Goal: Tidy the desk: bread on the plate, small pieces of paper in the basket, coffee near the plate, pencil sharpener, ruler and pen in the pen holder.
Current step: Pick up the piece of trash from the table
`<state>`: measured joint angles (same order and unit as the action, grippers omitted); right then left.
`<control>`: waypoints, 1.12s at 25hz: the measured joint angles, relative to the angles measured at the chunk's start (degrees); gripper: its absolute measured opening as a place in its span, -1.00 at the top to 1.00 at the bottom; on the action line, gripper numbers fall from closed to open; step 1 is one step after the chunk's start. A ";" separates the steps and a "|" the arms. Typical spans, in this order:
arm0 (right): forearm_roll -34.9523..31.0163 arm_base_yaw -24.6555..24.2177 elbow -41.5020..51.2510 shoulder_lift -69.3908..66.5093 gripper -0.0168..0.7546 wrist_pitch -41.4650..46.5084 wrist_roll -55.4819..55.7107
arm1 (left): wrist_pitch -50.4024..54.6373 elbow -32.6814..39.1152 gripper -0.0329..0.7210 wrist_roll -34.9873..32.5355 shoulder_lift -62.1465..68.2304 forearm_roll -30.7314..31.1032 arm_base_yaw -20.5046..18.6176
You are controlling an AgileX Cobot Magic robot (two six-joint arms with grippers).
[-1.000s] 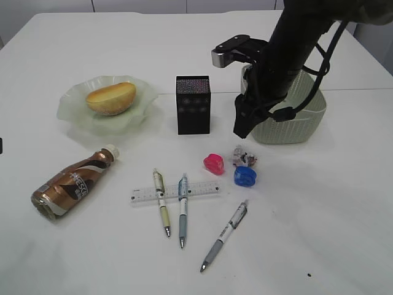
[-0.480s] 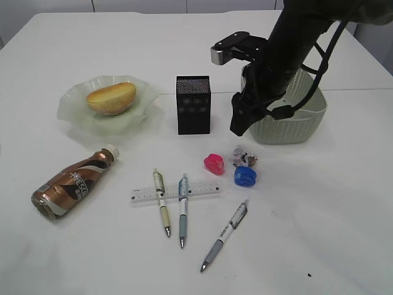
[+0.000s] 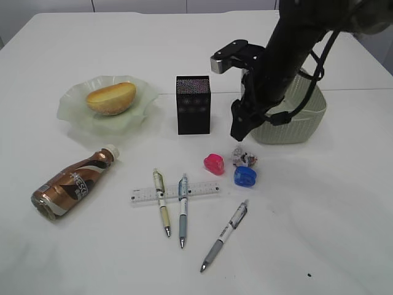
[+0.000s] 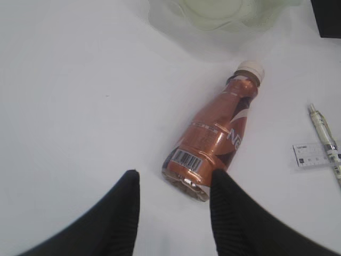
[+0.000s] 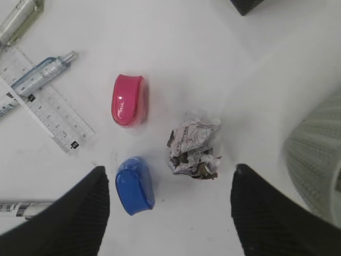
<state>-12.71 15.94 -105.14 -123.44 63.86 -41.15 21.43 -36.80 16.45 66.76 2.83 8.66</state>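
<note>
This looks like a lab or test room set up as a mock desk. A big plain white table fills the view, and at 12 o'clock bare pale wall panels stand behind it, with no books, screens or clutter. A black robot arm reaches in from 1 o'clock. The things on the table are laid out apart like props: a plate with bread at 10 o'clock, a black pen holder near the middle, a woven basket at 2 o'clock, pens and a ruler at 6 o'clock.
</note>
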 joint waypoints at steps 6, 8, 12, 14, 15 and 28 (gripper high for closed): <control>-0.35 0.00 0.00 -3.52 -0.48 -1.83 0.00 | 0.00 0.00 0.07 0.00 0.00 0.00 0.00; -0.35 0.00 0.00 -4.20 -0.48 -2.91 0.00 | 0.00 0.00 0.07 0.00 0.00 0.00 0.00; -0.95 0.00 0.00 -4.99 -0.48 -5.09 0.00 | 0.00 0.00 0.07 0.00 0.00 0.00 0.00; -1.08 0.00 0.00 -5.66 -0.48 -5.36 0.00 | 0.00 0.00 0.07 0.00 0.00 0.00 0.00; -1.08 0.00 0.00 -6.11 -0.48 -5.47 0.00 | 0.00 0.00 0.07 0.00 0.00 0.00 0.00; 0.51 0.00 0.00 -7.15 -0.48 -6.40 0.00 | 0.05 0.00 0.07 0.00 0.00 1.34 0.00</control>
<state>-12.20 15.94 -105.14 -130.58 57.45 -41.15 21.48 -36.80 16.45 66.76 4.17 8.66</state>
